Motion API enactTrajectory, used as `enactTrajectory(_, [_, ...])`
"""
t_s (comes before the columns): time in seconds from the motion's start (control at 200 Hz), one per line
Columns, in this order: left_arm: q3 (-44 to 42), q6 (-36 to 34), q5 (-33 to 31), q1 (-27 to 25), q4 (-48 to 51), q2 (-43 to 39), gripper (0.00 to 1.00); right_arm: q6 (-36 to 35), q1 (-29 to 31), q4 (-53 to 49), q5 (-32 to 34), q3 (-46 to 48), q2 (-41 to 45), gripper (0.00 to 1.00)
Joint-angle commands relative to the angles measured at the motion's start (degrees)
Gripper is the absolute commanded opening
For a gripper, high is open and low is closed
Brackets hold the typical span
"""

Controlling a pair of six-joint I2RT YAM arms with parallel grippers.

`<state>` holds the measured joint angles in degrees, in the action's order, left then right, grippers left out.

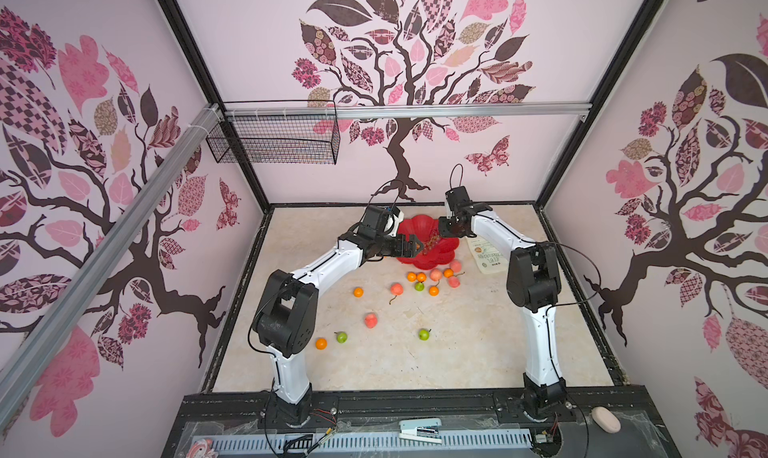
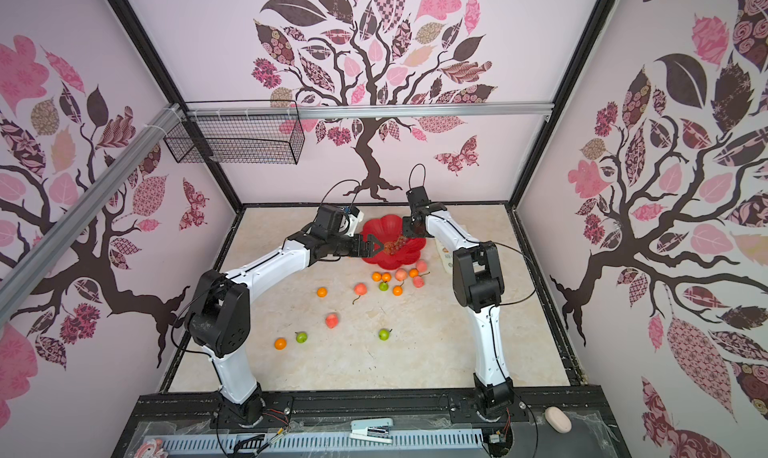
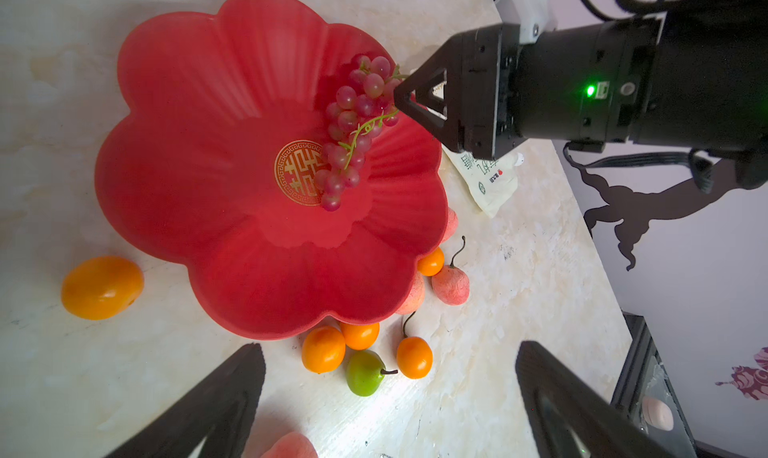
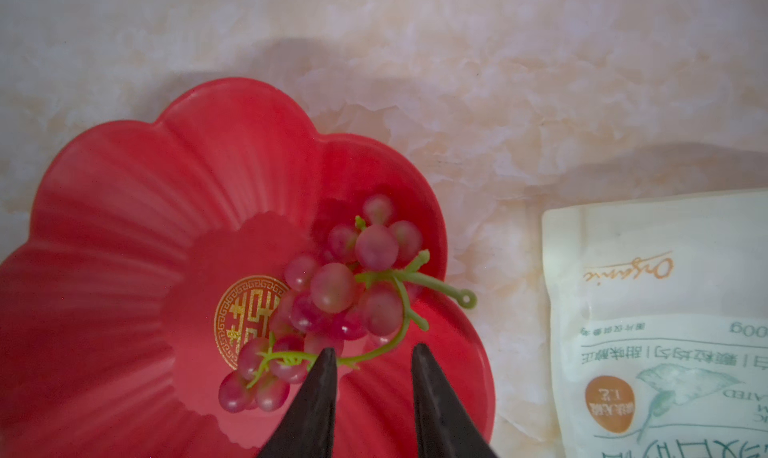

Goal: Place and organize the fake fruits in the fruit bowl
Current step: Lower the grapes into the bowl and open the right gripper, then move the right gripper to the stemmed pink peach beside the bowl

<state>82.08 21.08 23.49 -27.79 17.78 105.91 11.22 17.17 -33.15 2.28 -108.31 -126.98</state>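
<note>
Black front rail [image 1: 415,402] edges a marble tabletop [image 1: 374,364] between tree-print walls [image 1: 104,186]; left claw [image 1: 417,246] wide, right claw [image 4: 374,350] narrowly parted.

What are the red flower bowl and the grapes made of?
The bowl looks like molded plastic: smooth ribbed petals with a soft shine. The grapes look like cloudy plastic beads on a bright green molded stem with a loop end, so probably fake.
</note>
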Motion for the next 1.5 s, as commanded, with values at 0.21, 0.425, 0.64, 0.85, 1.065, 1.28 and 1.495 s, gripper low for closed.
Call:
enactTrajectory(0.21, [1.1,-4.3,-0.4,-2.8,1.3,-4.6,0.98,3.0,-0.2,8.3,-3.9,17.1,20.0,0.36])
enactTrajectory(0.425, [0.0,-10.1,-4.0,-9.7,3.1,-6.2,0.98,7.7,-0.3,14.2,-4.9,33.8,32.2,0.39])
enactTrajectory(0.64, [-0.3,-11.2,-4.4,-15.6,3.1,-4.1,0.98,11.6,-3.1,16.5,-9.5,44.4,36.9,0.38])
enactTrajectory(0.85, [-0.1,-7.5,-0.8,-16.8,1.3,-1.2,0.98,14.9,-8.2,19.6,-17.5,50.2,35.8,0.36])
enactTrajectory(1.065, [1.9,-7.4,-1.3,-16.8,3.2,1.7,0.98,16.8,-10.6,20.9,-23.0,50.4,30.7,0.34])
enactTrajectory(1.28, [4.6,-7.7,-0.7,-16.8,5.3,4.8,0.98,16.8,-12.1,21.7,-25.4,49.3,25.7,0.32])
enactTrajectory(1.495, [5.2,-7.8,-0.4,-16.9,5.5,5.5,0.98,17.6,-12.8,23.6,-27.1,48.8,23.3,0.33])
